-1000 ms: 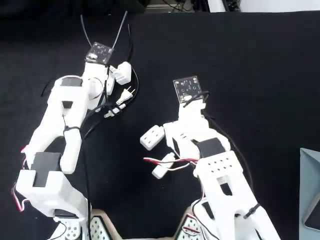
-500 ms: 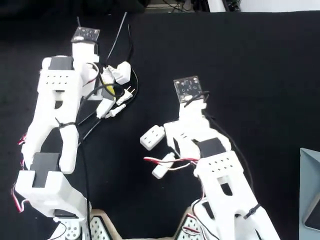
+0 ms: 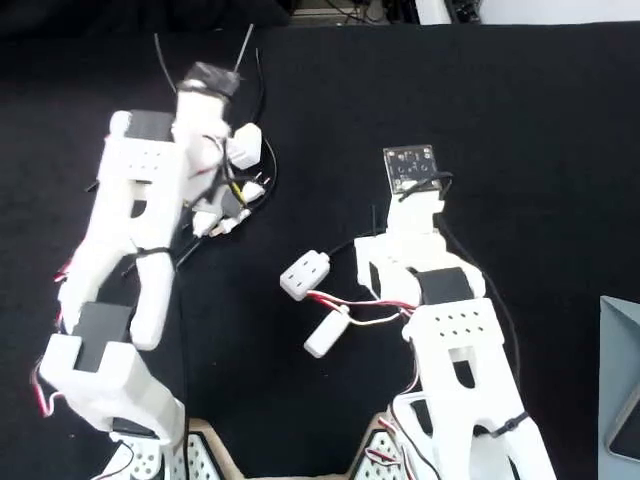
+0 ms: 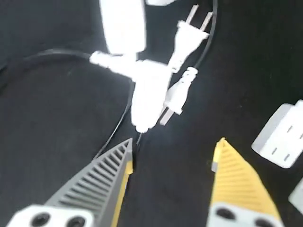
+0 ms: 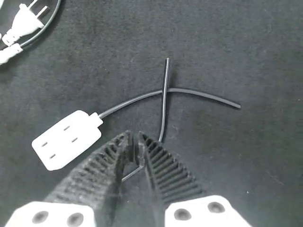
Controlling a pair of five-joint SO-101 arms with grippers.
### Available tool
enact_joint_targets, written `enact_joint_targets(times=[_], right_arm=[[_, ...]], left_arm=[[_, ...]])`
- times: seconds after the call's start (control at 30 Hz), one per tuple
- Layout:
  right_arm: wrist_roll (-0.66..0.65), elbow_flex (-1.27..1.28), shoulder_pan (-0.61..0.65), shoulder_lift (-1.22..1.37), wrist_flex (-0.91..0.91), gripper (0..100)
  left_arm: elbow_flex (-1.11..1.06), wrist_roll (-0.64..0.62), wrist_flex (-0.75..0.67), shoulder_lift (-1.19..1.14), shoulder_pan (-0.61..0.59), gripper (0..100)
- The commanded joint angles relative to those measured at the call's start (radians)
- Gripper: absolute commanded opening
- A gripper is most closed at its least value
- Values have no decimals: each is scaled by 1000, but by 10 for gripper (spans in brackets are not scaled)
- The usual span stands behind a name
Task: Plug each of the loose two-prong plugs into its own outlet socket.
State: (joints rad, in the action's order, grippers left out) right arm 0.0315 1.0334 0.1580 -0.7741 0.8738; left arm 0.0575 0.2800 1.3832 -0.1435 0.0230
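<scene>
Plugs (image 4: 188,35) beyond spread left tool (image 4: 175,142)

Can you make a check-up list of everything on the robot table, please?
Surface: black cloth, bare around the things.
Job's things: one loose plug and a second plug, both unplugged; white outlet socket lying apart from them.
Clutter: white block beside the plugs.
Pincers: left pincer open above the plugs; right pincer shut, above a thin black cable.
Cables: the socket's black cord crosses that thin cable.
Surroundings: grey bin at the high view's edge.
</scene>
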Motion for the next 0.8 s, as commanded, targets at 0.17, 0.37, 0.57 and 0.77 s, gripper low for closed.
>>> enact_joint_targets(times=[0.17, 0.37, 0.57, 0.77], right_arm=[[0, -44, 25, -16, 3, 15], [0, 7, 26, -16, -77, 15], [0, 19, 26, -16, -100, 15], [0, 19, 26, -16, -98, 15]], left_arm=[[-185, 63, -402, -110, 33, 261], [-117, 66, -423, -270, 47, 261], [18, 66, -227, -244, 84, 261], [47, 66, -210, -238, 140, 261]])
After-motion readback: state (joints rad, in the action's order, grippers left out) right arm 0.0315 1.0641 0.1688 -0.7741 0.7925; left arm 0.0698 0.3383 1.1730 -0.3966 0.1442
